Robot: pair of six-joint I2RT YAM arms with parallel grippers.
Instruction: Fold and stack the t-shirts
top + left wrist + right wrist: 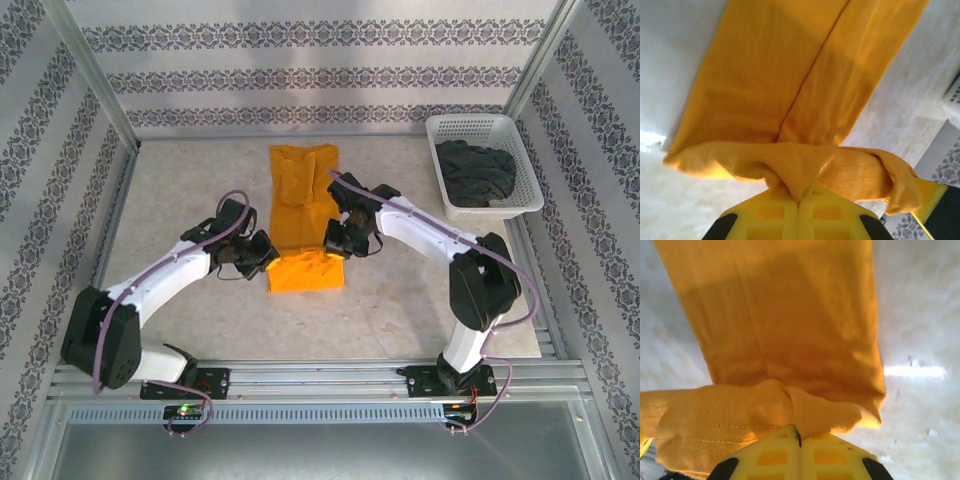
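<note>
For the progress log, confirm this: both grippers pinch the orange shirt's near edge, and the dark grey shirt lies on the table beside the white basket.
Wrong in one respect: the dark grey shirt lies crumpled inside the white basket, not beside it, as the top external view shows. The left gripper and right gripper do both pinch the orange shirt at its near edge.

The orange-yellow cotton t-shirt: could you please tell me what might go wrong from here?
1. The left end effector and right end effector each pinch only a small bunch of the plain orange-yellow cotton t-shirt, so the hem could slip free.
2. The fabric sags and bunches between the two grips, so the fold may land creased or crooked.
</note>
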